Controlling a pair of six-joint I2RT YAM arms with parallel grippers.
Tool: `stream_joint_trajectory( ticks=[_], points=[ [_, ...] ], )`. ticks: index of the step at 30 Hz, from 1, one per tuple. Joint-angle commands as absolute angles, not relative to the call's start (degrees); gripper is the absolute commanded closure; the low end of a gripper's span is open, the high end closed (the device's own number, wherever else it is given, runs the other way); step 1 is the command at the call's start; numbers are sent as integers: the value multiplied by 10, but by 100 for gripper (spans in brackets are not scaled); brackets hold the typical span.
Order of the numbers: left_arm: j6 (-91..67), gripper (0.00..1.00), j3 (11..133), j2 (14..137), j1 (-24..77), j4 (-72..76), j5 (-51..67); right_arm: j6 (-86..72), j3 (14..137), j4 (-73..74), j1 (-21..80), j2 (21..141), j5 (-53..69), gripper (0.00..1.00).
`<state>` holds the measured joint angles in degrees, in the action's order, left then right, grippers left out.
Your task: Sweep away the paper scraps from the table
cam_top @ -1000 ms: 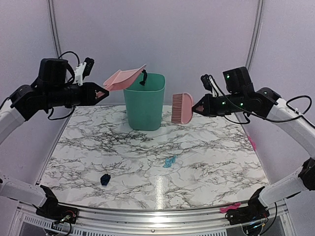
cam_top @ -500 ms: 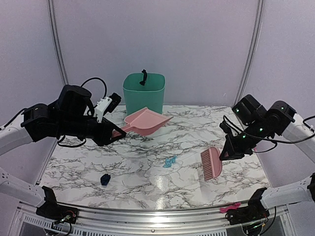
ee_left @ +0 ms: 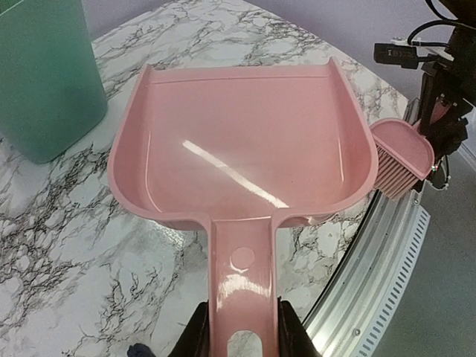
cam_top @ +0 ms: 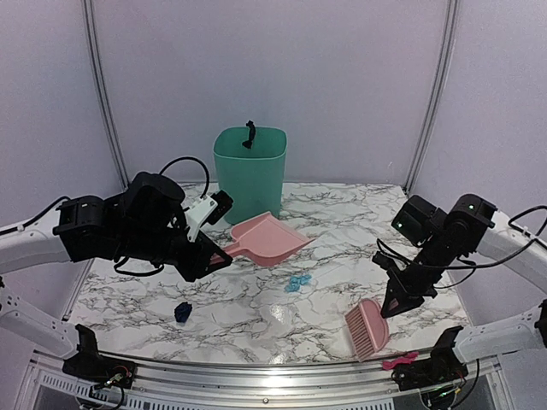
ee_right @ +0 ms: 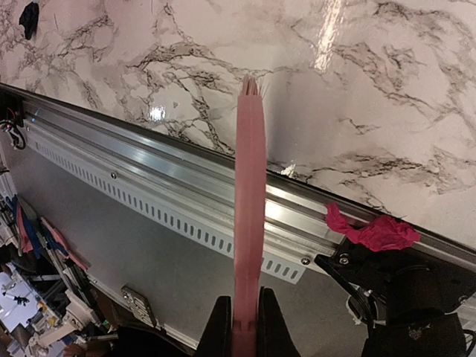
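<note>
My left gripper [cam_top: 218,252] is clamped on the handle of the dustpan [cam_top: 272,237]. The pan is held up in the air over the table [cam_top: 342,213], in front of the bin [cam_top: 249,175]; it does not touch. My right gripper [cam_top: 391,305] is closed tight on the brush [cam_top: 367,329], which hangs over the table's front right, near the rail [cam_top: 256,376]. The blue scrap [cam_top: 297,281] lies on the table below the pan. The dark scrap [cam_top: 182,312] lies front left, well apart from both tools.
</note>
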<state>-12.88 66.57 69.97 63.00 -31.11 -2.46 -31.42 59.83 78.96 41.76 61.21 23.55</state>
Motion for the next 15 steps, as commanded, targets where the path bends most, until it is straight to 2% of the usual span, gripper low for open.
stream_joint_trajectory(
  ticks=[1, 4, 10, 15],
  points=[
    [-167, 100, 648, 641, 635, -329, -116, -317, 678, 752, 423, 643, 171, 100],
    [-212, 100, 622, 596, 638, -379, -152, -330, 728, 716, 423, 678, 125, 100],
    [-326, 100, 596, 529, 670, -508, -210, -333, 800, 696, 422, 806, -41, 100],
    [-402, 100, 592, 496, 691, -605, -230, -325, 849, 635, 428, 889, -56, 100]
  ],
)
